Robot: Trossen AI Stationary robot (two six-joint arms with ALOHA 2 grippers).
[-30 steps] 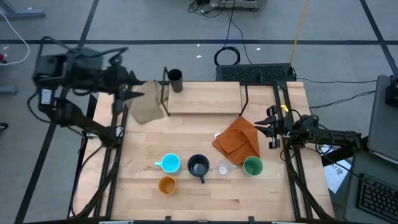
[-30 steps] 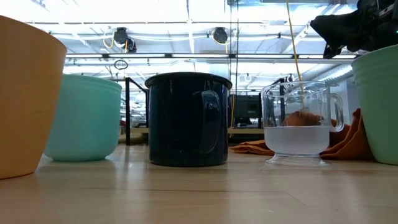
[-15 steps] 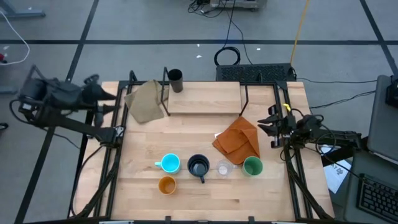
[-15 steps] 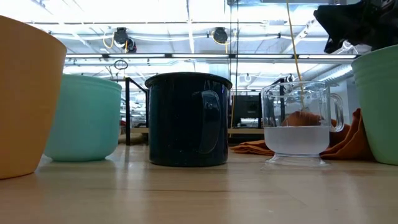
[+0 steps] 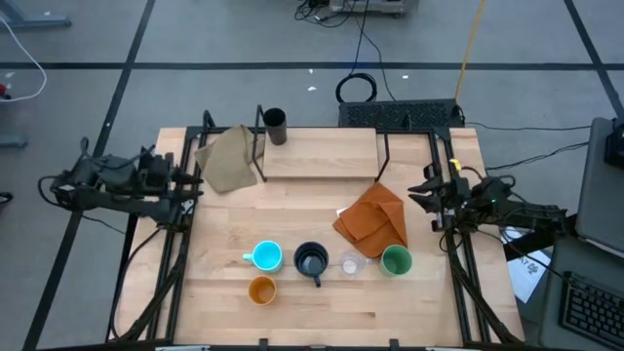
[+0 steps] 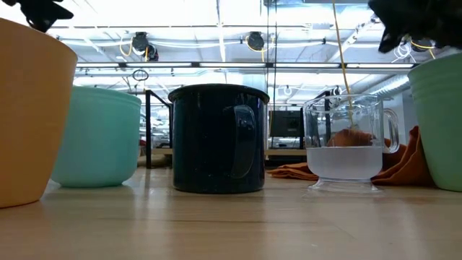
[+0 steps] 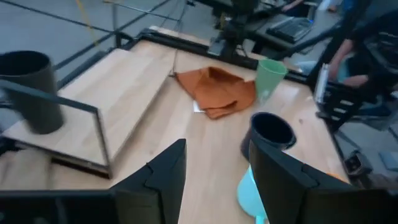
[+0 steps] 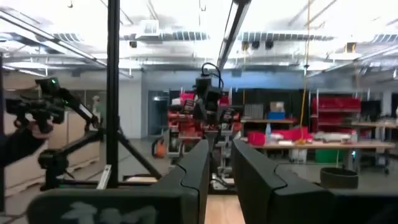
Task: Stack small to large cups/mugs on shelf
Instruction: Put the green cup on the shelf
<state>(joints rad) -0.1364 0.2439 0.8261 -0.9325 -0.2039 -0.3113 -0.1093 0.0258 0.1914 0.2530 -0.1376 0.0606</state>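
High view shows the shelf in the upper middle of the frame, with the dark brown cup standing on its upper left corner. Five more vessels sit in the lower middle of the table: the light blue mug, the dark navy mug, the small clear cup and the green cup form a row, and the orange cup is just below the light blue one. An orange cloth lies just below the shelf's right end, above the clear cup, and a beige cloth lies at the shelf's left end.

The left gripper is above the left edge of the table – its fingers stand apart and hold nothing. The right gripper waits at the right edge, near the orange cloth; its fingers are nearly together, with only a narrow gap, and empty.
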